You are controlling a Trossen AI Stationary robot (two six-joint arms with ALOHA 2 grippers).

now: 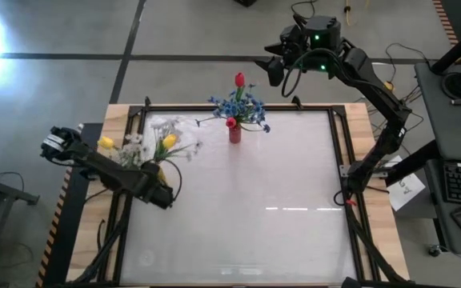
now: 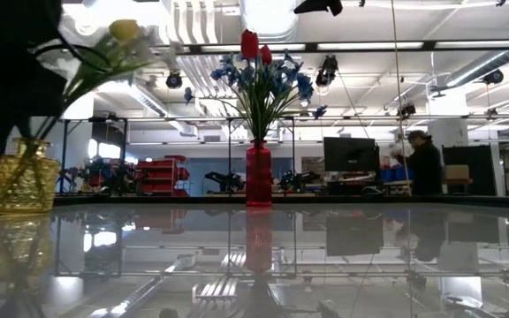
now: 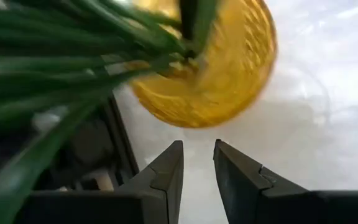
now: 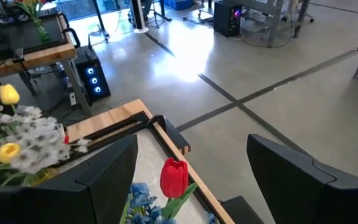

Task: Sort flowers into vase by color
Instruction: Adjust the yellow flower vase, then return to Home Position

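Observation:
A red vase (image 1: 235,133) (image 2: 257,175) stands near the table's far edge and holds blue blossom clusters (image 1: 242,106) (image 2: 277,81) and red tulips (image 1: 239,79) (image 4: 174,177). A yellow glass vase (image 1: 160,170) (image 2: 25,181) (image 3: 219,68) stands at the table's left side with yellow tulips (image 1: 169,142) (image 4: 9,94) and white sprays (image 1: 135,148) (image 4: 33,140). My left gripper (image 1: 165,198) (image 3: 198,163) sits low just on the near side of the yellow vase, its fingers a narrow gap apart and touching nothing. My right gripper (image 1: 274,70) (image 4: 191,149) is wide open, raised beyond the far edge above the red vase's flowers.
The glossy white tabletop (image 1: 278,208) stretches toward the near and right edges, framed by a black rail and wooden border (image 1: 360,120). Green stems (image 3: 73,56) lean out over my left gripper. A person (image 2: 427,163) stands in the room behind the table.

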